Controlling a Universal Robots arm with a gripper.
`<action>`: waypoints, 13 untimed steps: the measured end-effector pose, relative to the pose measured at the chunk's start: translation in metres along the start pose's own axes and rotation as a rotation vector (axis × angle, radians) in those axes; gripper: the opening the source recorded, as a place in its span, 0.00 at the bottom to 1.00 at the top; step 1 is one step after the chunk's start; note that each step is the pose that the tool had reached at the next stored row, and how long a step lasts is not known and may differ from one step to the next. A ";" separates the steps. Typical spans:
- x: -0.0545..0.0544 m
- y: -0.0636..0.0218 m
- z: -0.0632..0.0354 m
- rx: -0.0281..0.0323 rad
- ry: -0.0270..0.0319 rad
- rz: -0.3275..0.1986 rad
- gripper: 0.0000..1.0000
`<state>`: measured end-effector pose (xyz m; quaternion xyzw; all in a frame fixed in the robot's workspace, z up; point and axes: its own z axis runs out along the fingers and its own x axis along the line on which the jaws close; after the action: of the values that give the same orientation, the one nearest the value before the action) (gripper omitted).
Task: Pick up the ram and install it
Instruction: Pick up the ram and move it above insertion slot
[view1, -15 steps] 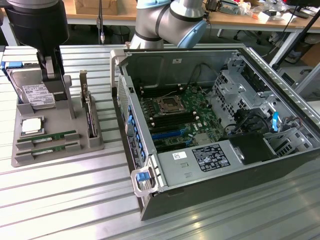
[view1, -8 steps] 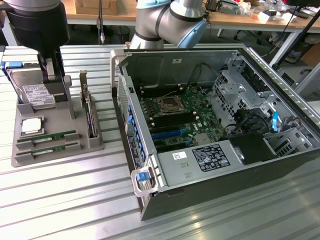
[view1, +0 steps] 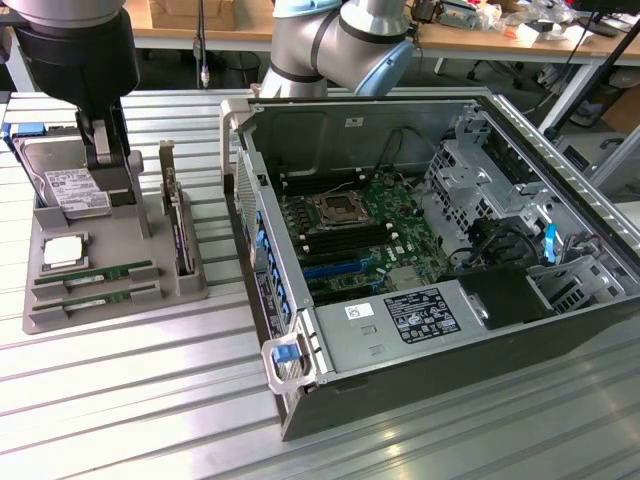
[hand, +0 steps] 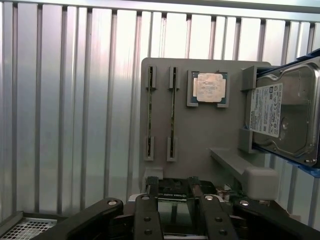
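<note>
**Gripper Status: Jaws Open Over Parts Holder**

We find the black two-finger gripper (hand: 173, 192) above the grey plastic parts holder (view1: 60, 318), jaws partly open and holding nothing. The ram (view1: 96, 272), a long thin green stick, sits in its holder slot beside its twin (view1: 95, 297), apart from the gripper.

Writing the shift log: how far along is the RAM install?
Nothing looks done yet: both ram sticks sit in the gray tray, and the motherboard's memory slots look empty. In hand: nothing; the gripper hangs open above the tray. Left: the pick-up and the install.
</note>
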<state>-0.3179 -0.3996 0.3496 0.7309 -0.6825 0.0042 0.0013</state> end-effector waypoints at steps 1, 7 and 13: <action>0.000 0.0000 0.0003 0.0000 0.0000 0.000 0.36; 0.000 0.0000 0.0018 0.0000 0.0000 0.000 0.36; 0.000 0.0000 0.0039 0.0000 0.0000 0.000 0.36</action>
<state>-0.3179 -0.3996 0.3457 0.7309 -0.6825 0.0042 0.0013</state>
